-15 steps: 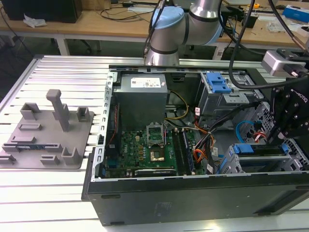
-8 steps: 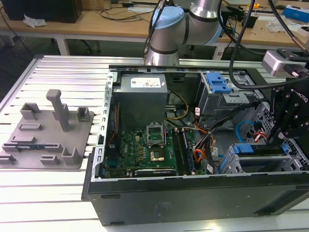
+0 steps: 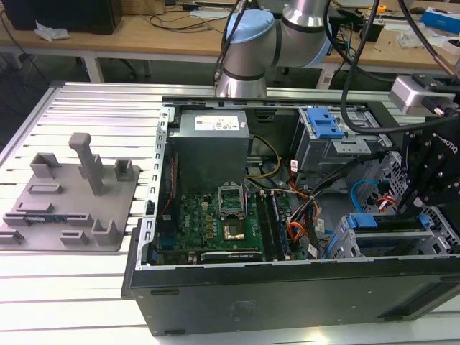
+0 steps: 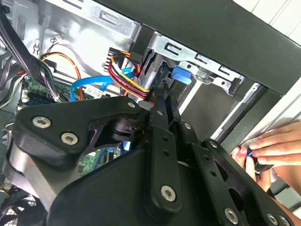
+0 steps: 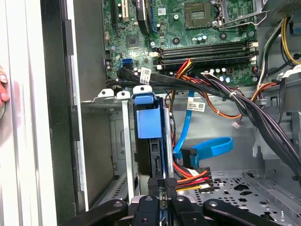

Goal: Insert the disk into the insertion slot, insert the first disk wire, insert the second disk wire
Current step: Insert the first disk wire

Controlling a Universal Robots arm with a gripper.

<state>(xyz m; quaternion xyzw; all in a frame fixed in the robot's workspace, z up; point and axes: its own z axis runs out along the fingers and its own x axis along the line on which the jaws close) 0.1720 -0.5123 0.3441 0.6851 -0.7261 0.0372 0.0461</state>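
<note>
Disk (image 5: pixel 148 123) sits on edge inside the insertion slot (image 5: pixel 123 155), its bright blue carrier tab level with the slot's grey metal lip in the first wrist view. The pincer (image 5: pixel 163 185) is at the disk's rear edge, its two black fingers drawn together with a thin strip of blue carrier clamped between them. Just beside the fingertips (image 5: pixel 172 182), a connector with red, yellow and black power wires (image 5: pixel 190 177) lies loose on the perforated case floor. A blue data cable (image 5: pixel 207 148) loops next to it, its plug close to the disk's side.

In the exterior view the slot occupies the near corner of the open computer case (image 3: pixel 287 287) on the exterior view's right. The taller grey cage with a blue latch (image 3: pixel 323 126) stands behind it and the motherboard (image 3: pixel 223 223) lies toward the middle. The case rests on a ribbed aluminium table (image 3: pixel 86 108), with a grey fixture plate (image 3: pixel 72 194) well apart on the exterior view's left. In the second wrist view a person's hands are beyond the outer edge of the case.
</note>
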